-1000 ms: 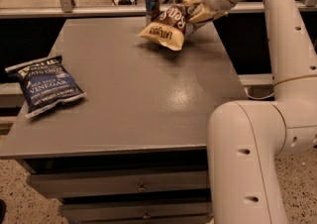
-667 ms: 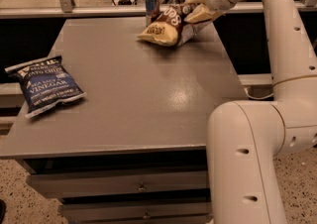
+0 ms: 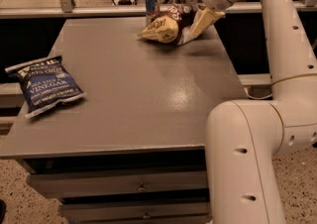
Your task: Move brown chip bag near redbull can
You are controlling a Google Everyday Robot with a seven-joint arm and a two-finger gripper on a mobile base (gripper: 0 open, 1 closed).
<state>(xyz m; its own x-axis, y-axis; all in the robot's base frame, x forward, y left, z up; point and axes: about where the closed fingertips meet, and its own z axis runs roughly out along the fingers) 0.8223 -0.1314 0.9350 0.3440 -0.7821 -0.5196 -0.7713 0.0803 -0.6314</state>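
The brown chip bag (image 3: 166,26) lies on the grey table (image 3: 133,89) at its far edge, its cream-yellow end to the left. The redbull can (image 3: 152,5) stands upright just behind the bag's left part, touching or almost touching it. My gripper (image 3: 200,0) is at the bag's right end. It is open, with one finger (image 3: 205,20) down against the bag and the other raised above it. The bag rests on the table.
A dark-blue vinegar chip bag (image 3: 47,85) lies flat at the table's left edge. My arm's lower link (image 3: 247,153) stands at the table's front right corner. Drawers (image 3: 141,187) are under the tabletop. A rail and an office chair are behind the table.
The brown chip bag moved back and down onto the table beside the can. My gripper, which was shut on the bag's right end, has opened.
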